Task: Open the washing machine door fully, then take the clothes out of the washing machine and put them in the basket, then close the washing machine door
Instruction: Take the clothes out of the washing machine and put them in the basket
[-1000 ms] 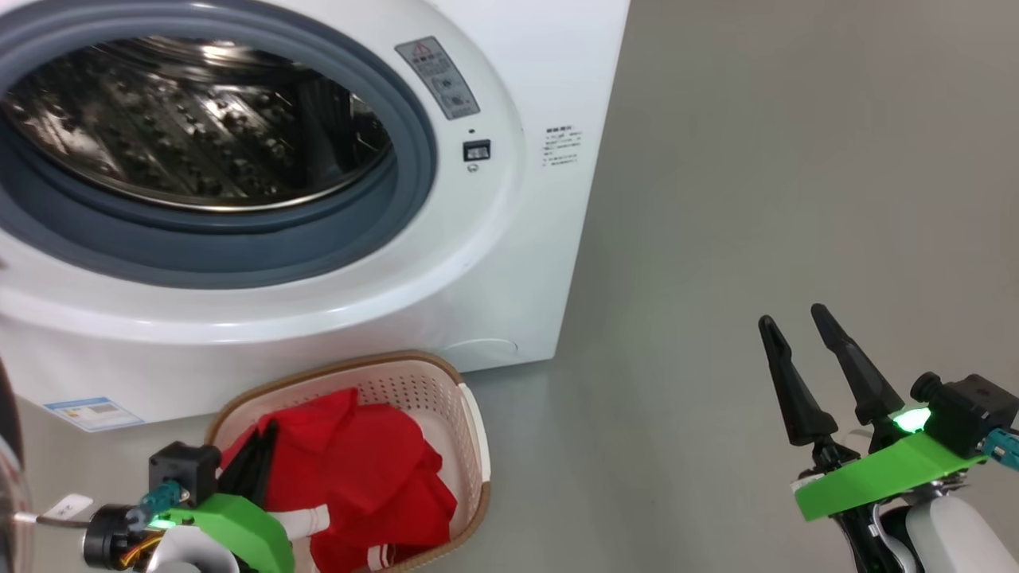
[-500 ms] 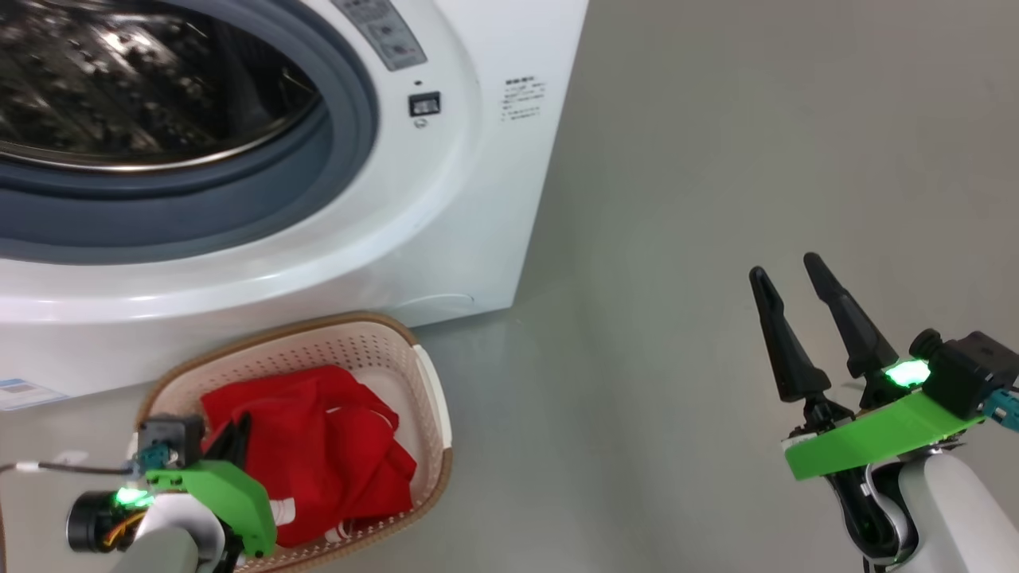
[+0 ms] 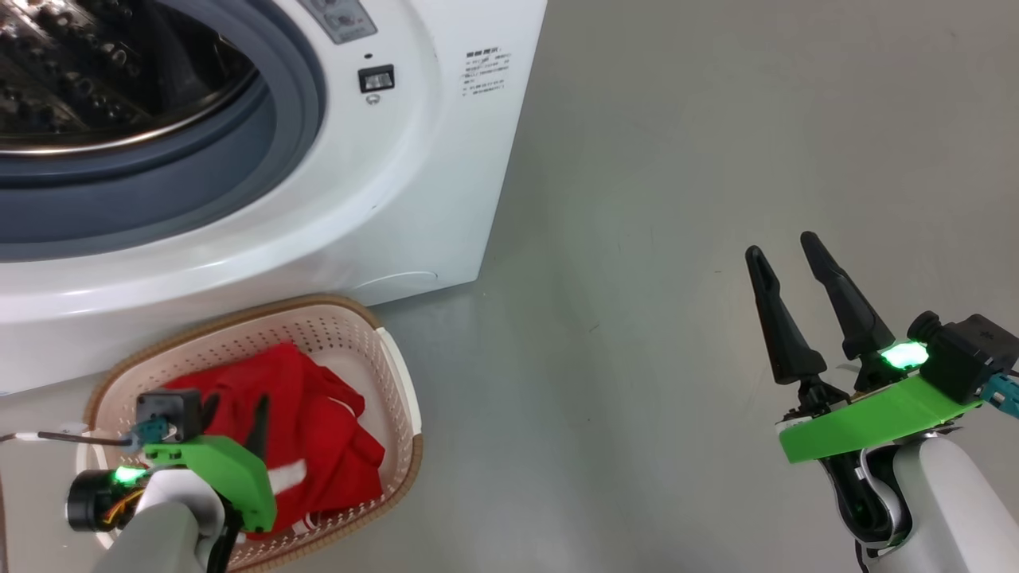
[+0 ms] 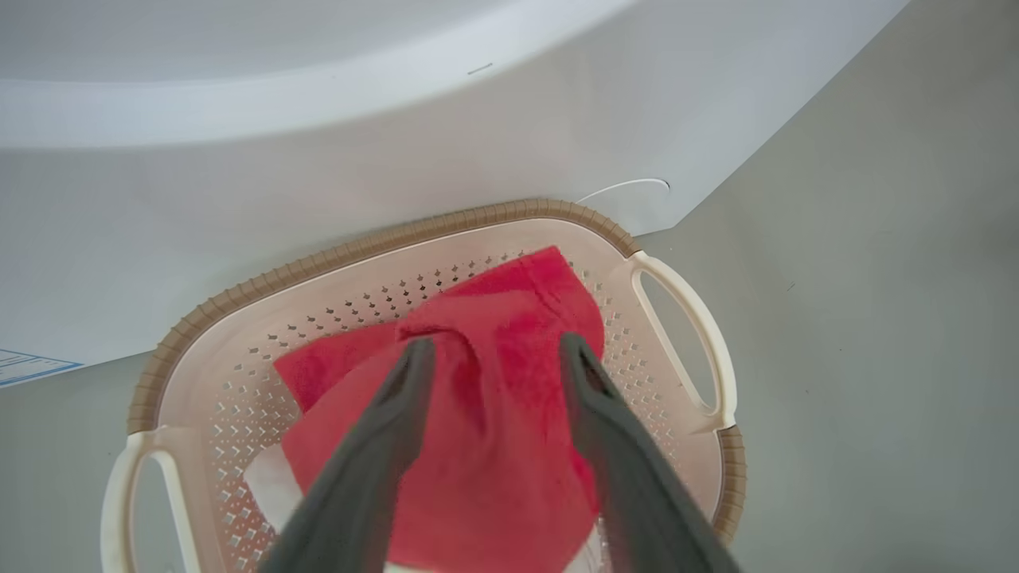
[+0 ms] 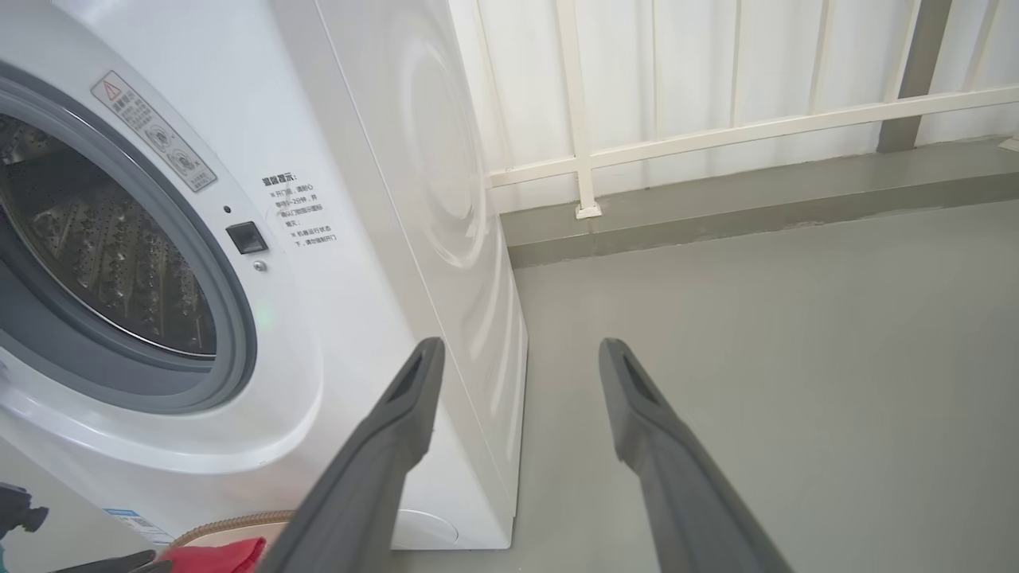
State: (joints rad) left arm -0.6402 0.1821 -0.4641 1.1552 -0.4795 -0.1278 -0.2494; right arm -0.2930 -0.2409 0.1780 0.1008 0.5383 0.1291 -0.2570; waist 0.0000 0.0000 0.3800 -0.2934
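The white washing machine (image 3: 382, 199) stands with its opening uncovered, and the steel drum (image 3: 80, 72) looks empty. The washing machine door is out of view. In front of it, the cream basket (image 3: 398, 382) holds the red clothes (image 3: 318, 414). My left gripper (image 3: 236, 414) hangs over the basket, open, its fingers spread across the red clothes (image 4: 493, 446) inside the basket (image 4: 478, 219). My right gripper (image 3: 780, 245) is open and empty over the floor to the machine's right. In the right wrist view this gripper (image 5: 519, 346) points past the washing machine (image 5: 358, 239).
Bare grey floor (image 3: 677, 159) stretches to the right of the machine. Behind it run a raised grey kerb (image 5: 756, 199) and a white railing (image 5: 716, 135). A thin cable (image 3: 48, 436) trails from my left wrist.
My left gripper has gone from shut to open, and the red garment now lies loose in the basket. The head camera has turned, shifting the machine up and left. The right gripper stays open.
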